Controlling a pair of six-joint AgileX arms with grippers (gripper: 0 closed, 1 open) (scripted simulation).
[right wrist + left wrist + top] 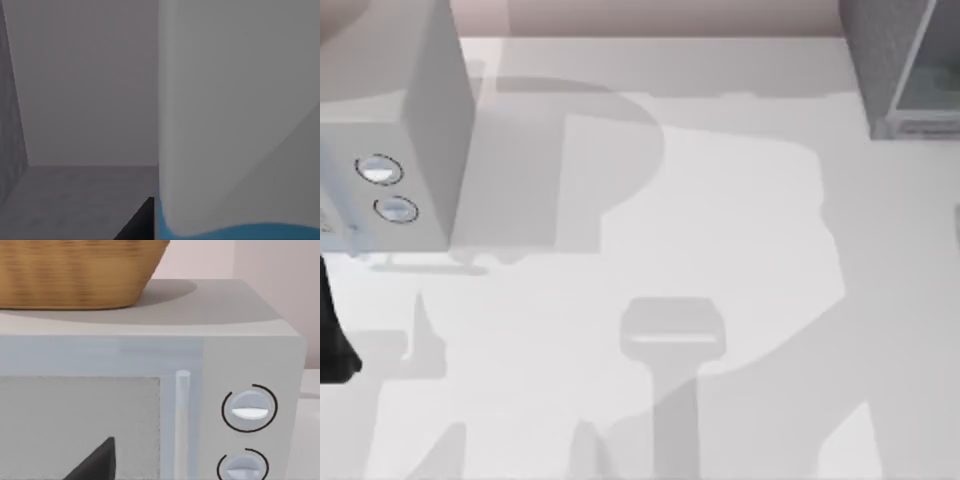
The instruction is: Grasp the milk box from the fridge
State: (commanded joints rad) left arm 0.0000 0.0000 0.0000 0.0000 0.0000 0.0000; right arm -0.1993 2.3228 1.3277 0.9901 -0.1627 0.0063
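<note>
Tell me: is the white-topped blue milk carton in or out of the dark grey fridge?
In. The right wrist view shows the milk carton close up, standing on the fridge's grey inner floor.

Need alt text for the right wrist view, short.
The milk box stands very close to the camera, its white folded top above a strip of bright blue side. Beside it lie the grey back wall and floor of the fridge interior, and a dark gripper finger shows next to the carton.

A rendered kitchen: a microwave (390, 120) with two dials and a wicker basket (75, 272) on top, a fridge (905, 65) far right, pale worktop (720, 220).
</note>
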